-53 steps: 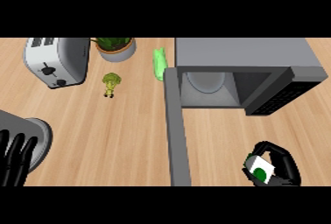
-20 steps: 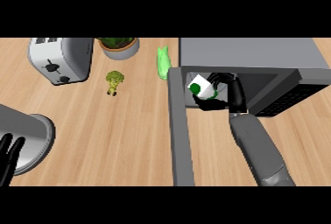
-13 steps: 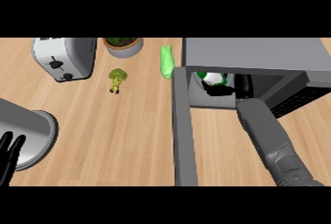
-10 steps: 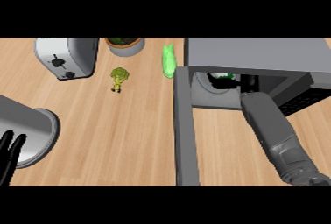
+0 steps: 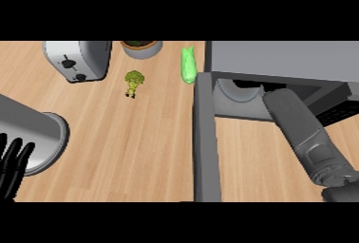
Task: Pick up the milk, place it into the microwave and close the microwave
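Reaching deep into the microwave [image 5: 280, 59], right forearm [image 5: 305, 135] hides hand and milk; carton presumably inside, fingers' state cannot be told. Milk judged light, stiff-walled, slick; best held across its flat sides. Microwave door [image 5: 207, 142] stands open. Left hand [image 5: 13, 166] rests, fingers straight.

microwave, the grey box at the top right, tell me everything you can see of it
The grey box-shaped microwave stands at the counter's top right, with a plain flat top. Its grey door hangs open, swung out toward the viewer as a long narrow slab at its left side. Inside shows a pale round turntable; a dark control panel sits at its right. The robot's grey right forearm reaches into the opening, its hand hidden inside. The milk is not visible.
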